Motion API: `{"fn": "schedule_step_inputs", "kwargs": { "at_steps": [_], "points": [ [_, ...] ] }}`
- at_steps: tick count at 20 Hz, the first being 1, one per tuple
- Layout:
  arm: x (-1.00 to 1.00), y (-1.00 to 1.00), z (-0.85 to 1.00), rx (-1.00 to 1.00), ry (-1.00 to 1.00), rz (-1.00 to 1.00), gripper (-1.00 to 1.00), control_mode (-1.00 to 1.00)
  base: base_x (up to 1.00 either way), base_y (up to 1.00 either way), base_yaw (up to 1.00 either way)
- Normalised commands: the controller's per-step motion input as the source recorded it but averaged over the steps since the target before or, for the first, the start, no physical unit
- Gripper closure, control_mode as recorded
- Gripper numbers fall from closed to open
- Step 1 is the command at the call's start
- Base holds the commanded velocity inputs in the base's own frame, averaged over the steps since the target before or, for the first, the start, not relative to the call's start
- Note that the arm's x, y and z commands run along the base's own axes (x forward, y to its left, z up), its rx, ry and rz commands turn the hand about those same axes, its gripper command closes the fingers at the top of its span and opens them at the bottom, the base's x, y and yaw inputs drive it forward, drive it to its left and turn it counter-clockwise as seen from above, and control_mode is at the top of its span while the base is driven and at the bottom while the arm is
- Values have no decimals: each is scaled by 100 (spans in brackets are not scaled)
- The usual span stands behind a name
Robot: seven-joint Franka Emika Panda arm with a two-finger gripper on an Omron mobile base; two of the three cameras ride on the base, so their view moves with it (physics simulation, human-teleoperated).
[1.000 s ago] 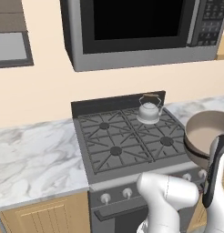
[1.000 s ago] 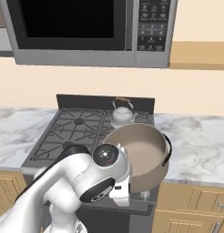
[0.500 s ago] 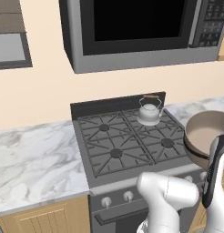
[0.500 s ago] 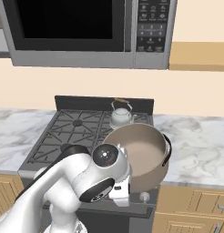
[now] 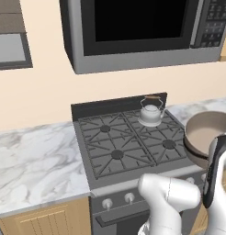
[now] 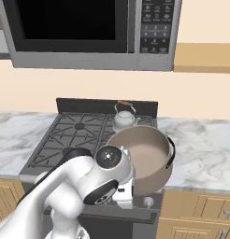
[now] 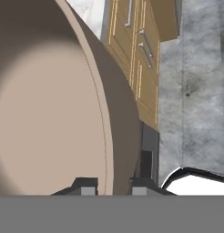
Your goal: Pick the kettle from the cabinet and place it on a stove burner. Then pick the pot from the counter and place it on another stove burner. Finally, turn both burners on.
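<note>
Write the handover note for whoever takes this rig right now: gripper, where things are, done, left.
Gripper: shut on the pot, pinching its rim, one fingertip inside, one outside.
Kettle: standing on the back right burner of the stove.
Pot: held up, tilted, at the stove's front right corner beside the counter; not on a burner.
Done: kettle placed, pot picked up.
Left: set the pot on a free burner, then turn both burners on at the knobs on the stove front.
</note>
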Motion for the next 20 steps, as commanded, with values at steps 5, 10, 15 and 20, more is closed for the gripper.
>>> {"fn": "schedule_step_inputs", "kwargs": {
  "at_steps": [5,10,15,20],
  "points": [
    [55,0,-2,0,0,0,100,-100,0,0,0],
    [56,0,-1,0,0,7,100,-100,0,0,0],
    [45,0,-5,1,0,12,100,-100,0,0,0],
    [24,0,-7,1,0,13,100,-100,0,0,0]
  ]
}}
